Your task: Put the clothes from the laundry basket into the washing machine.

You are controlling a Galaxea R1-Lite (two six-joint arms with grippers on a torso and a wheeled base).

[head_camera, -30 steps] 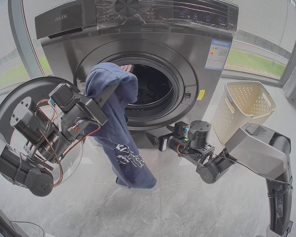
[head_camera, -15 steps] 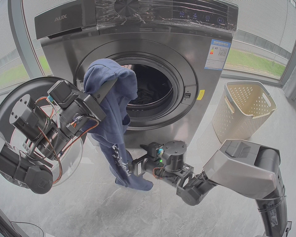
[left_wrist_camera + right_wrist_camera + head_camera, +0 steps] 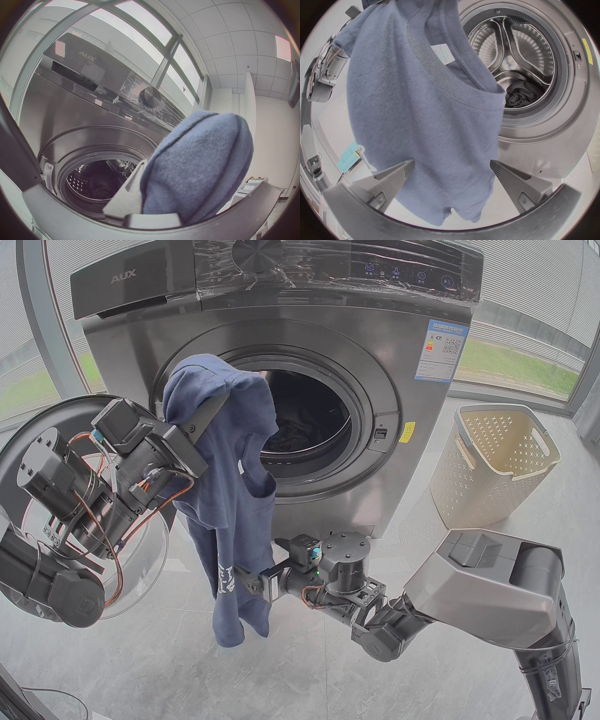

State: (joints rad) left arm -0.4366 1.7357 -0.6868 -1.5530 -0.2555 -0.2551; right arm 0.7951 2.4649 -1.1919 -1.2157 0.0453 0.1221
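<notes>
Left gripper clamped on the bunched top of the navy T-shirt. The shirt hangs limp below it, with white print low down. Right gripper gapes wide, straddling the shirt's lower part. Beyond it is the washing machine drum; the laundry basket stands well apart.

The shirt hangs before the washing machine — laundry basket right of it (empty).

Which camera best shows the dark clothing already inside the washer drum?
The right wrist view: the crumpled black garment lies clearly lit at the bottom of the ribbed steel drum. In the head view it is a dim shape beside the hanging navy blue T-shirt; in the left wrist view, a dark blur.
</notes>
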